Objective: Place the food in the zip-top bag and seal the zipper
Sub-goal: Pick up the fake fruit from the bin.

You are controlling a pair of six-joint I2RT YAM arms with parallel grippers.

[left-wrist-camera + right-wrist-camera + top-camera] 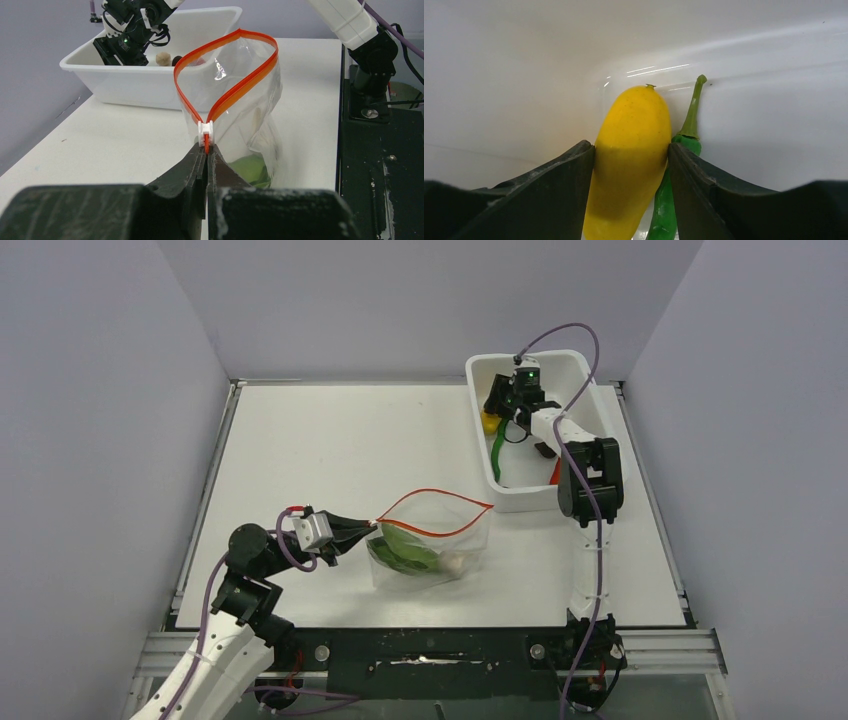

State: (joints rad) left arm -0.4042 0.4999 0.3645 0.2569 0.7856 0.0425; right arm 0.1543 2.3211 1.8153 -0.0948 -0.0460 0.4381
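In the white rigid tub (523, 498) at far right, the right claw (631, 152) clasps the yellow toy lump (634, 120) across its middle. It looks smooth, rounded and probably slippery, best held at its widest part. The left claw (206, 150) pinches the red-orange zipper strip (235, 92) of the limp clear plastic pouch (430, 545), open-mouthed on the table (330, 440).

Bag (250, 115): clear, glossy film. Tub (140, 87): white, glossy plastic. Yellow lump (631, 150): smooth, faint sheen. Tabletop (330, 460): matt white.

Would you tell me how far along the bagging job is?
Done: a green leaf and a beige piece lie in the bag. In hand: the left gripper holds the zipper end, mouth open; the right gripper clamps the yellow food in the tub. Left: the pepper, other pieces, and sealing.
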